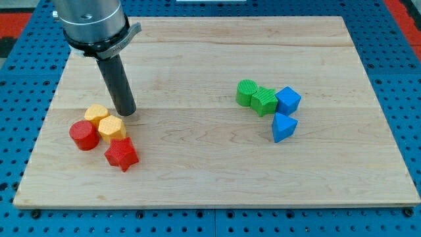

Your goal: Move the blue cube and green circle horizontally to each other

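Tip (127, 113) down on the board, bare and touching nothing, just beside the yellow blocks (112, 127) of the red-and-yellow cluster; no jaws to hold anything. Green circle (247, 92) and blue cube (287, 100) well off toward the view's right, a second green block (265, 101) wedged between them, blue triangle (283, 127) just below. Best to cross clear of the near cluster, then nudge gently to level cube with circle without scattering neighbours.

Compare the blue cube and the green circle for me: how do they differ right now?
The blue cube is angular; the green circle is round and ribbed. The cube sits at the view's right of the cluster, the circle at its left, a second green block between them. Both lie far from my tip.
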Available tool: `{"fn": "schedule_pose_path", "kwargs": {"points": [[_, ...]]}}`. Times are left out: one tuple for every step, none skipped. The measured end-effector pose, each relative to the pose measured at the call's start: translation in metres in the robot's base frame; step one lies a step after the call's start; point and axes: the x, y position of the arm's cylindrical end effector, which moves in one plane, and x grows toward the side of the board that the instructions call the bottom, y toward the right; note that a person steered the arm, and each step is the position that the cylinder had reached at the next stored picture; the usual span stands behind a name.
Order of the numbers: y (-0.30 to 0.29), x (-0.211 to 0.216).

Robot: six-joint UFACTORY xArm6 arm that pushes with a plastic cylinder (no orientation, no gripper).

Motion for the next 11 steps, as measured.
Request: {"fn": "schedule_pose_path", "kwargs": {"points": [[0.000, 0.000], [0.015, -0.001], [0.014, -0.005], [0.068, -0.004], [0.139, 0.029], [0.196, 0.035], [0.227, 0.021], [0.266, -0.001], [0.287, -0.013], [0.291, -0.014], [0.313, -0.027]]}}
